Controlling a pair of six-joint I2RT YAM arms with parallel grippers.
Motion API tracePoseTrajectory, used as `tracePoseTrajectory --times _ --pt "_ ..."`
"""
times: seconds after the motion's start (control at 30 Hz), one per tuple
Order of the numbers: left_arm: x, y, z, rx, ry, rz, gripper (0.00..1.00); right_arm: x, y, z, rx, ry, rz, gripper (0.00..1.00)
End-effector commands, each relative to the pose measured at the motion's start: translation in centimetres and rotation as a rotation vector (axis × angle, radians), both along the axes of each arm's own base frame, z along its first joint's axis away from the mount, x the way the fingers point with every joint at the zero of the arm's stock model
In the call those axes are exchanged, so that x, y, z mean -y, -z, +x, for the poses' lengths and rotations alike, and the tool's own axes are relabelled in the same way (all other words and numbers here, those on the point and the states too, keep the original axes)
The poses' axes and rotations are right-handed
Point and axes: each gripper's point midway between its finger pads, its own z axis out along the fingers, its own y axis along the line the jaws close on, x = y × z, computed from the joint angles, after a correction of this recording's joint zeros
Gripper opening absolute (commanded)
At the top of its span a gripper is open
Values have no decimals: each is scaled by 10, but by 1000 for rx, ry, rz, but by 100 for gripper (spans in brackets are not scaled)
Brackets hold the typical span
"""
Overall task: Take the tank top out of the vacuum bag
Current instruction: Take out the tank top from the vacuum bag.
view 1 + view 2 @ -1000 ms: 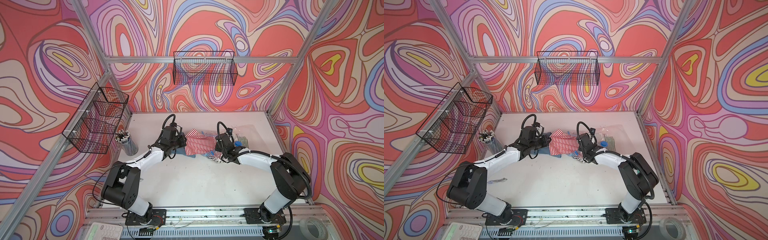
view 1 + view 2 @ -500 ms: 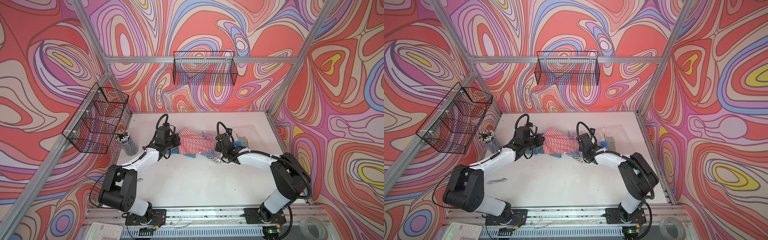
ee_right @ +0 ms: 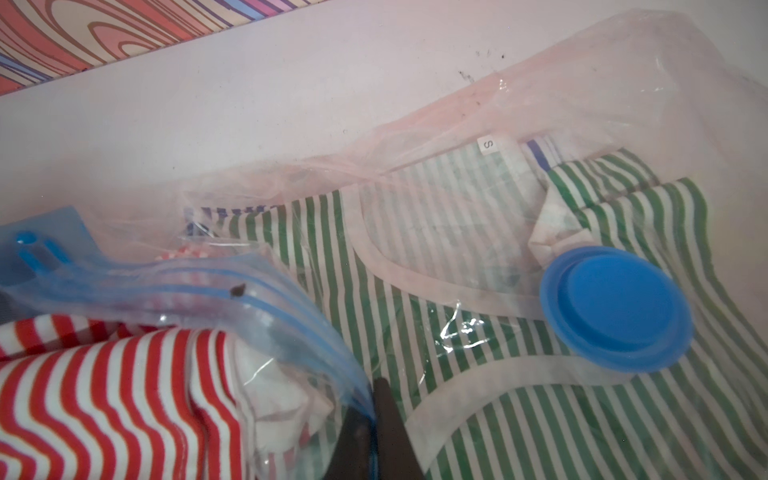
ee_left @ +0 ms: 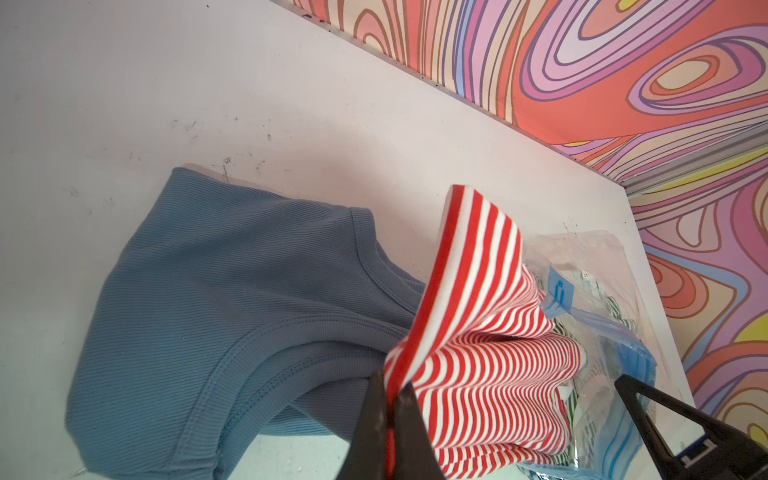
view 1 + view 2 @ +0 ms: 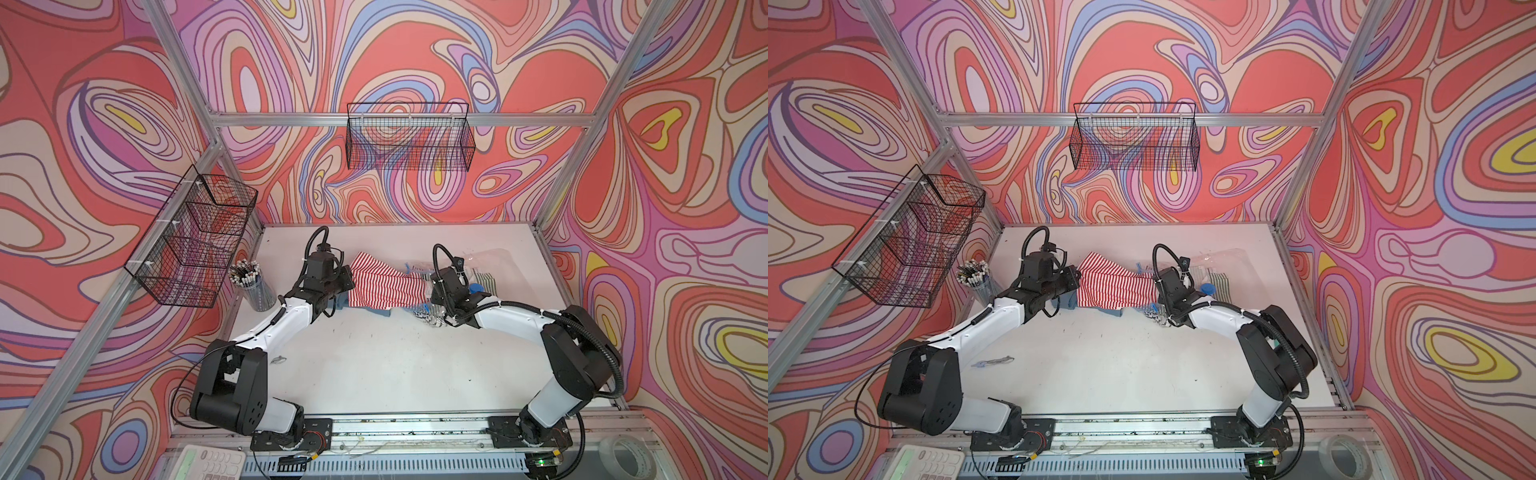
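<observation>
A red-and-white striped tank top [image 5: 382, 286] [image 5: 1113, 286] stretches from the vacuum bag's mouth toward my left gripper [image 5: 348, 279] [image 4: 392, 386], which is shut on its hem. Its far end [image 3: 104, 395] is still inside the mouth. The clear vacuum bag [image 5: 490, 259] [image 3: 582, 83] lies at the back right with its blue valve cap [image 3: 615, 307] on top and a green-striped garment [image 3: 457, 249] inside. My right gripper [image 5: 436, 286] [image 3: 374, 399] is shut on the bag's light-blue zip strip [image 3: 266, 286]. A blue tank top [image 4: 208, 291] lies on the table under the striped one.
A cup of pens [image 5: 253, 286] stands at the table's left edge. Wire baskets hang on the left wall [image 5: 195, 237] and the back wall [image 5: 409, 137]. A black-and-white patterned cloth [image 5: 428, 318] lies beside the right gripper. A small scrap [image 5: 277, 360] lies mid-left.
My left gripper has moved left and back, away from the bag, drawing the striped tank top further out. The right gripper has stayed put on the zip strip.
</observation>
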Motion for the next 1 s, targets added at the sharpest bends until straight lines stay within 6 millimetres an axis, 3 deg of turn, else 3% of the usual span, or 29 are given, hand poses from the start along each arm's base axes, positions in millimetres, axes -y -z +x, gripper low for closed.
tracePoseTrajectory --times 0.0,0.6,0.73,0.97 --pt "-13 -14 2 16 -34 46 0 14 -6 5 8 42 -47 0" --pt "-37 -35 4 -25 -109 189 0 12 -1 8 -19 18 -88 0" --pt "-49 -26 2 -80 -133 271 0 10 0 10 -23 7 -95 0" --pt "-52 -25 10 -95 -138 310 0 9 -2 11 -31 -6 -111 0"
